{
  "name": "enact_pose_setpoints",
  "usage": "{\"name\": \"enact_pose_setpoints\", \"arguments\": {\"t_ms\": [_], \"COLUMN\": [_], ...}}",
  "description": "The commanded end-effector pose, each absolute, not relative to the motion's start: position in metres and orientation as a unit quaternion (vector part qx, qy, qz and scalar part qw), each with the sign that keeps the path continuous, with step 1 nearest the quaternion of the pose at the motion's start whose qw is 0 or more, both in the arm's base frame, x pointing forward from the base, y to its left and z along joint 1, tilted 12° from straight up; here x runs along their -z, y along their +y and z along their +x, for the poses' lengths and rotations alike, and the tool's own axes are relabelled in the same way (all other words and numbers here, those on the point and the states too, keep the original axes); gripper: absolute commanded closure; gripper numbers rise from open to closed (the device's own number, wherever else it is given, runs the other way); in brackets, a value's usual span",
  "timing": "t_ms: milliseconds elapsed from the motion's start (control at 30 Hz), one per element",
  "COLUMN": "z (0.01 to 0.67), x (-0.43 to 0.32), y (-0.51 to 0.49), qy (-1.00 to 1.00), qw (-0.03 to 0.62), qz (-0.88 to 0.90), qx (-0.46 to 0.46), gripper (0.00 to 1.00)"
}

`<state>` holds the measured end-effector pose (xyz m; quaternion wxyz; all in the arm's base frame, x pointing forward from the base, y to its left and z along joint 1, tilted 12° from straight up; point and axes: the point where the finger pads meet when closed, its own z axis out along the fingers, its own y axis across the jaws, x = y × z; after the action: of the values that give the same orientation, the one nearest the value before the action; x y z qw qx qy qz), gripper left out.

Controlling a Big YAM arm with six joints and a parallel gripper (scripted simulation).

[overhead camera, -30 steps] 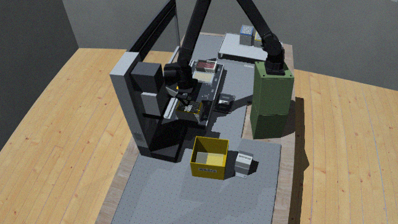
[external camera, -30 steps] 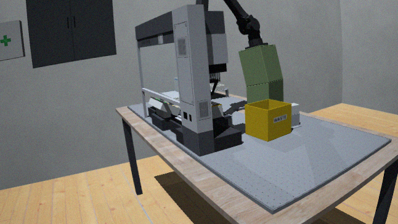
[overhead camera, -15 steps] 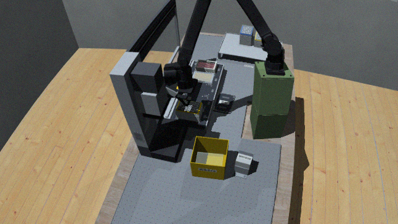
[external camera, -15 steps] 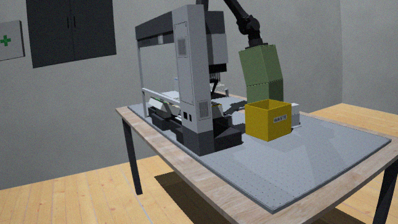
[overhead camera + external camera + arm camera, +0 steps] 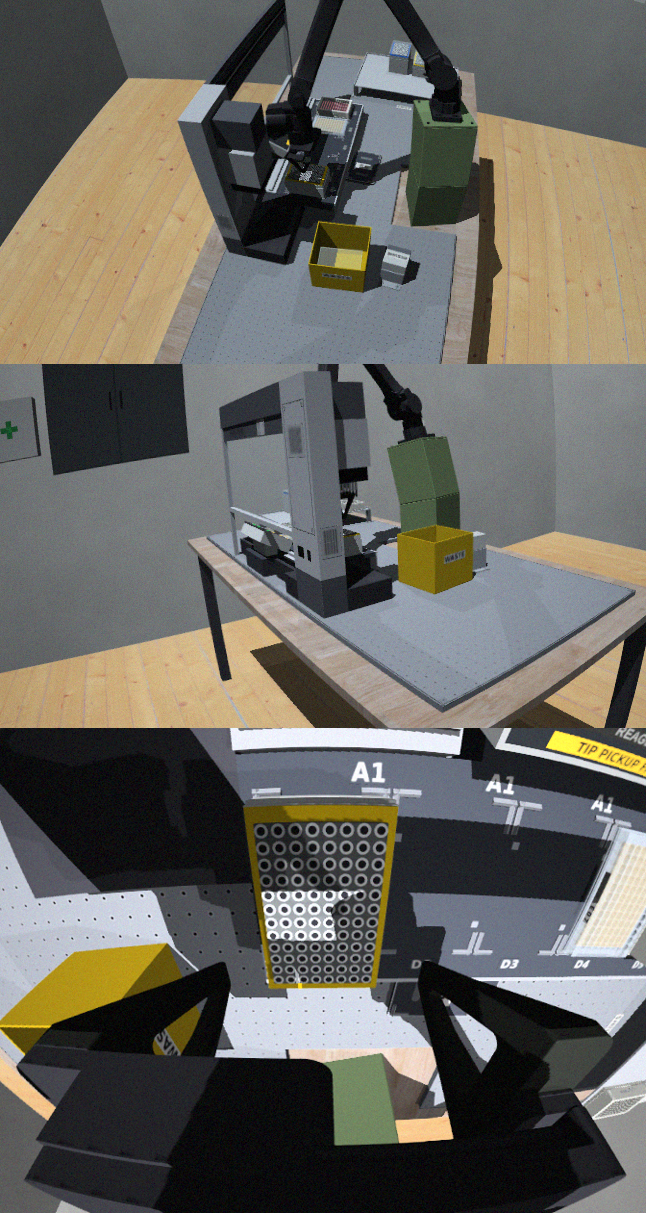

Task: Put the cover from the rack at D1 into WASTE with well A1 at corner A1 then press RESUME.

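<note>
Gripper: the gripper hangs over the D1 end of the deck, its camera looking down on the rack. The jaws stand wide apart with nothing between them.

Tip rack: the yellow-framed tip rack sits at D1 between the locator marks, square to them, with the engraved A1 off its far right corner. I cannot tell which end carries its label.

Cover: every tip opening shows plainly. A thin pale band runs along the far edge of the frame. That could be the rim of a clear cover, but I cannot tell.

Waste bin: the yellow bin WASTE stands on the worktop, well apart from the deck. A pale grey patch shows on its floor. It could be a flat item or just shade. Nothing hangs over the rim.

Other labware: the open plate sits at D4, and D2 and D3 are bare between their marks.

Panel strip: the yellow fault strip is lit.

Resume box: a small grey box beside the bin is probably the key housing. It is untouched and unlit.

Progress: early, by my reading. With empty jaws poised over D1, the grasp seems not yet made.

Left to do: carry the cover to the bin, steering clear of D4 and D5, release it, then press the key.
</note>
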<state>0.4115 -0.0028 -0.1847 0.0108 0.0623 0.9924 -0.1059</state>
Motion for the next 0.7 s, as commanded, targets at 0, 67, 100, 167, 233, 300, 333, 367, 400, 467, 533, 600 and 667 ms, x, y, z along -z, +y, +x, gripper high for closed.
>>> {"name": "enact_pose_setpoints", "arguments": {"t_ms": [0, 67, 100, 167, 233, 300, 333, 367, 400, 467, 533, 600, 667], "z": [0.422, 0.422, 0.428, 0.430, 0.424, 0.423, 0.423, 0.425, 0.425, 0.425, 0.423, 0.424, 0.424], "x": [0.159, 0.153, 0.147, 0.140, 0.135, 0.129, 0.126, 0.122, 0.122, 0.118, 0.113, 0.106, 0.099], "y": [0.008, 0.009, 0.011, 0.012, 0.013, 0.014, 0.015, 0.016, 0.016, 0.014, 0.018, 0.020, 0.021], "qy": [0.992, 0.992, 0.992, 0.992, 0.992, 0.992, 0.992, 0.992, 0.992, 0.992, 0.992, 0.992, 0.992], "qw": [0.030, 0.030, 0.035, 0.037, 0.033, 0.032, 0.032, 0.034, 0.034, 0.034, 0.032, 0.034, 0.034], "qz": [0.060, 0.060, 0.061, 0.061, 0.061, 0.061, 0.061, 0.061, 0.061, 0.064, 0.061, 0.061, 0.061], "qx": [0.103, 0.103, 0.102, 0.102, 0.102, 0.102, 0.102, 0.102, 0.102, 0.102, 0.102, 0.102, 0.102], "gripper": [0.00, 0.00, 0.00, 0.00, 0.00, 0.00, 0.00, 0.00, 0.00, 0.00, 0.00, 0.00, 0.00]}}
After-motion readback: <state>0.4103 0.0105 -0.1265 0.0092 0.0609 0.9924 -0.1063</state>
